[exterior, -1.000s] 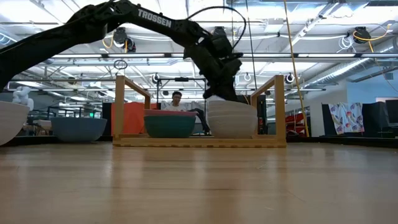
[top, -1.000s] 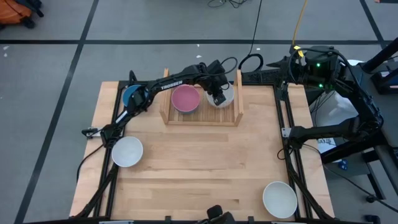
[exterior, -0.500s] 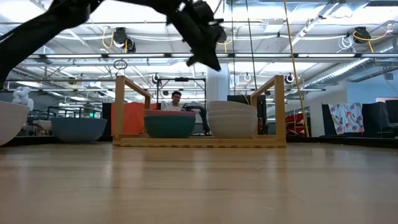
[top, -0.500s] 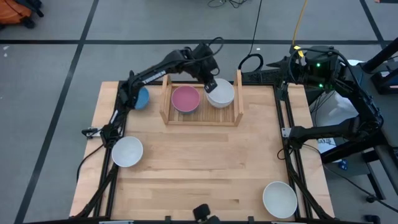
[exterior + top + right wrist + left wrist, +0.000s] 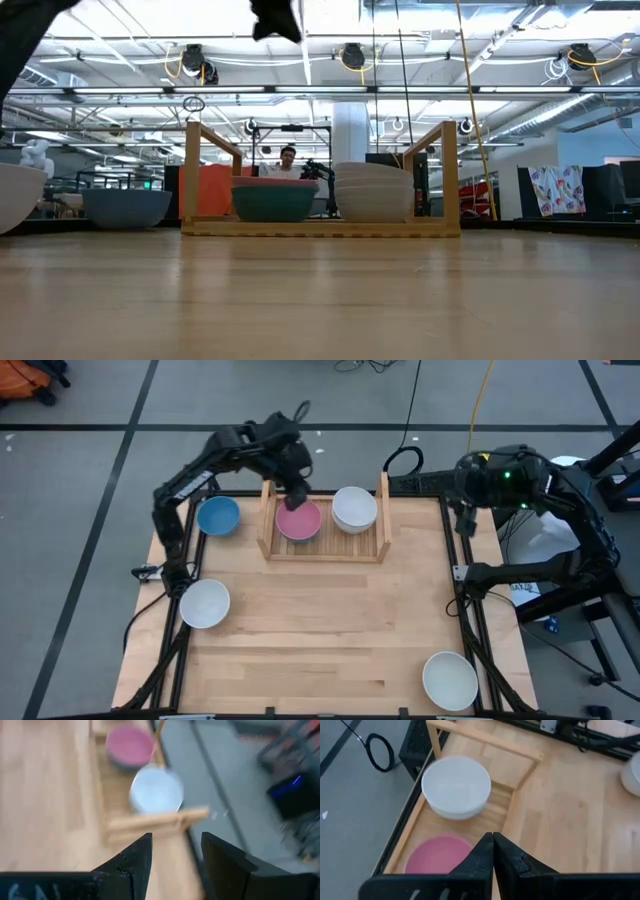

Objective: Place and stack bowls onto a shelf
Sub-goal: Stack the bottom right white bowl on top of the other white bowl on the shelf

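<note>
The big wooden surface (image 5: 320, 630) carries the shelf (image 5: 322, 548) near its far edge. The shelf is the landmark here. Inside the shelf, a stack of white bowls (image 5: 354, 509) sits at the right end, close to the right side panel. In the left half of the shelf sits the pink bowl (image 5: 298, 520), and the low view shows it resting in the teal green bowl (image 5: 273, 203). The shelf holds no other bowl.

The left pincer (image 5: 297, 493) hangs high above the shelf, over the far rim of the pink bowl. Its two fingers are pressed together and hold nothing. The white stack is off to its right, apart from it.

Just outside the shelf's left panel sits the blue bowl (image 5: 218, 516). Nearer the front and to the left of the shelf is one white bowl (image 5: 205, 603). Another white bowl (image 5: 450, 679) sits far from the shelf, at the front right corner of the surface. Nothing blocks the shelf.

The right pincer (image 5: 172, 852) moves high over the right edge of the surface, beyond the shelf's right side, with its fingers apart and holding nothing.

A second ago the left pincer was low on the white stack. Now it has lifted up and moved left, and the blue bowl shows fully.
</note>
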You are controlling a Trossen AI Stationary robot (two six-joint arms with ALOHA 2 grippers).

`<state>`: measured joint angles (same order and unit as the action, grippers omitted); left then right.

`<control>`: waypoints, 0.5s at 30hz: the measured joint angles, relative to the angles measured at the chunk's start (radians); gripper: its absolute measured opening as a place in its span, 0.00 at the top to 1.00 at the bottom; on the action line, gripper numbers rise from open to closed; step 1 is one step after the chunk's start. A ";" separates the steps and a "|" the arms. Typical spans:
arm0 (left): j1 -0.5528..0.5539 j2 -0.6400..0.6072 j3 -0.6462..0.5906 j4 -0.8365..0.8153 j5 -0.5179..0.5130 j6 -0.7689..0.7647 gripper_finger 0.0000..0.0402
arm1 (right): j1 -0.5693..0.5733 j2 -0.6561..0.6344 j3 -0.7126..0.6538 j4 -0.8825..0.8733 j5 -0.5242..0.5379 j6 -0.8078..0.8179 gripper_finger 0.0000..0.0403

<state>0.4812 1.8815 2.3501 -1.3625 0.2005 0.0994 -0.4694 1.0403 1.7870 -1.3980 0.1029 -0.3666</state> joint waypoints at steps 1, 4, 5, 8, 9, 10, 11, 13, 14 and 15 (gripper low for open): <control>0.000 -0.017 0.000 -0.031 0.000 0.000 0.98 | 0.000 -0.003 0.000 -0.043 -0.005 0.027 0.59; 0.001 -0.072 0.000 -0.080 -0.001 -0.008 0.98 | 0.000 -0.005 0.000 -0.173 -0.082 0.150 0.59; 0.001 -0.087 0.000 -0.100 -0.002 -0.015 0.98 | 0.000 -0.005 -0.002 -0.180 -0.128 0.197 0.59; -0.001 -0.141 0.000 -0.122 0.000 -0.023 0.98 | 0.000 -0.019 -0.020 -0.175 -0.310 0.312 0.59; -0.001 -0.157 0.000 -0.136 0.000 -0.023 0.98 | 0.000 -0.016 -0.021 -0.174 -0.369 0.328 0.59; -0.002 -0.171 0.000 -0.140 0.000 -0.023 0.98 | 0.001 -0.015 -0.023 -0.168 -0.403 0.354 0.59; -0.001 -0.186 0.000 -0.141 0.000 -0.023 0.98 | 0.001 -0.015 -0.030 -0.170 -0.422 0.390 0.59; -0.001 -0.216 0.000 -0.162 0.000 -0.023 0.98 | 0.012 -0.015 -0.045 -0.172 -0.449 0.442 0.59; -0.001 -0.230 0.000 -0.167 0.000 -0.024 0.98 | 0.022 -0.015 -0.056 -0.170 -0.450 0.461 0.59; -0.001 -0.244 0.000 -0.168 0.000 -0.024 0.98 | 0.034 -0.015 -0.069 -0.172 -0.457 0.477 0.59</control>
<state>0.4801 1.6376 2.3497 -1.5308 0.2001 0.0757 -0.4357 1.0252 1.7176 -1.5702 -0.3545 0.1108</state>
